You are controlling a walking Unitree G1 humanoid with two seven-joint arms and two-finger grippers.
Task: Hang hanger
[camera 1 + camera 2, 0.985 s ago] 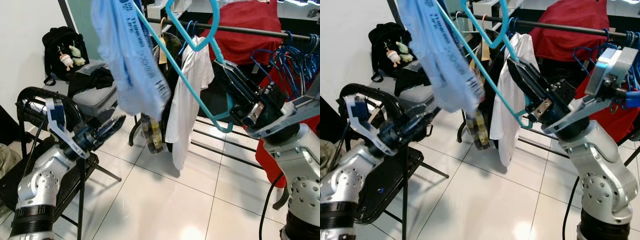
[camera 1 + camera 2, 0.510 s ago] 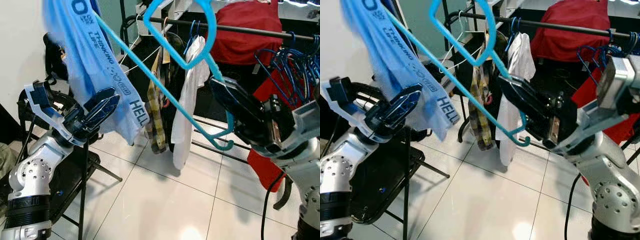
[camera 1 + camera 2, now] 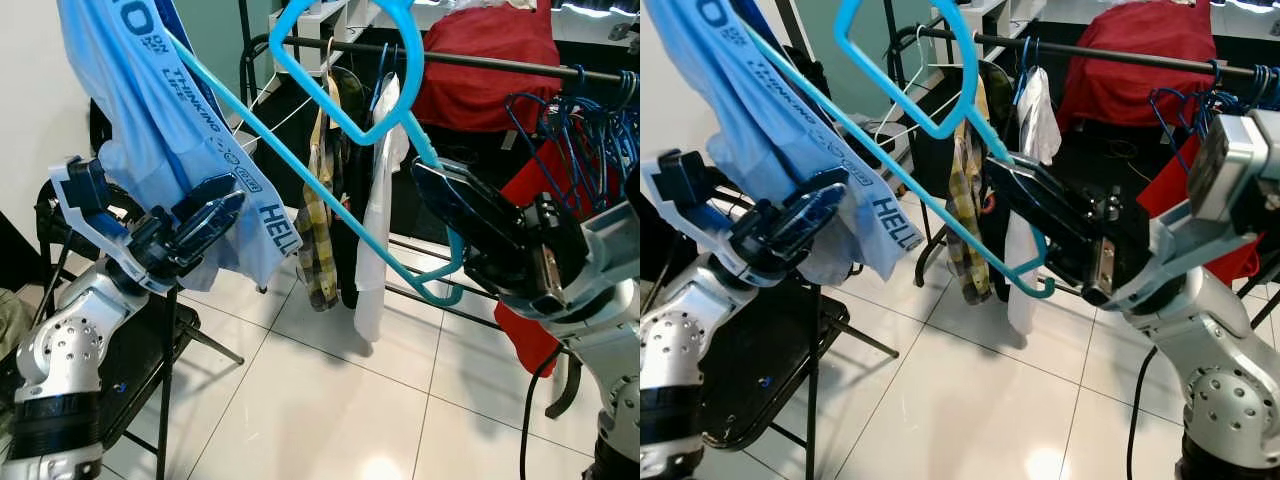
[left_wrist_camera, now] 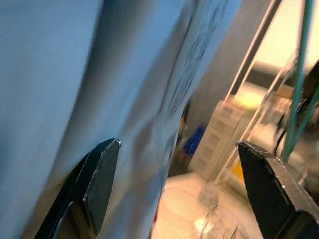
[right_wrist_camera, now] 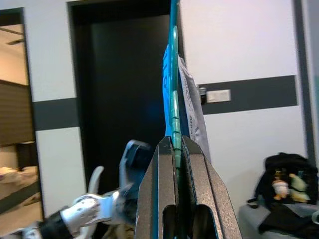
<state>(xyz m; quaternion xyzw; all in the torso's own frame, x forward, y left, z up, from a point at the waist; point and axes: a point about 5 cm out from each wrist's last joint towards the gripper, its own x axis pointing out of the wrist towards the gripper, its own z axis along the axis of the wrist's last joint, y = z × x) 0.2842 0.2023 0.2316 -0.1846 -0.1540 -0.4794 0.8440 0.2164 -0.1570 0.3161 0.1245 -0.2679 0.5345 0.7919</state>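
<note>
A teal hanger [image 3: 330,108] carries a light blue T-shirt [image 3: 130,110] with dark lettering and is held up, tilted, in front of the black clothes rail [image 3: 500,62]. My right gripper [image 3: 432,185] is shut on the hanger's lower arm near its curled end; the right wrist view shows the teal bar pinched between the fingers [image 5: 159,189]. My left gripper [image 3: 225,200] stands open at the shirt's lower hem. In the left wrist view the blue cloth [image 4: 75,74] lies against one finger [image 4: 99,174].
On the rail hang a plaid shirt [image 3: 318,220], a white shirt [image 3: 375,220], a red garment [image 3: 480,60] and several blue hangers [image 3: 570,130]. A black folding chair [image 3: 130,350] stands under my left arm. The rack's low bars [image 3: 420,260] cross the tiled floor.
My left gripper has risen from beside the chair to the shirt's hem. The right gripper has carried the hanger and shirt leftward, and the shirt now hangs steadier.
</note>
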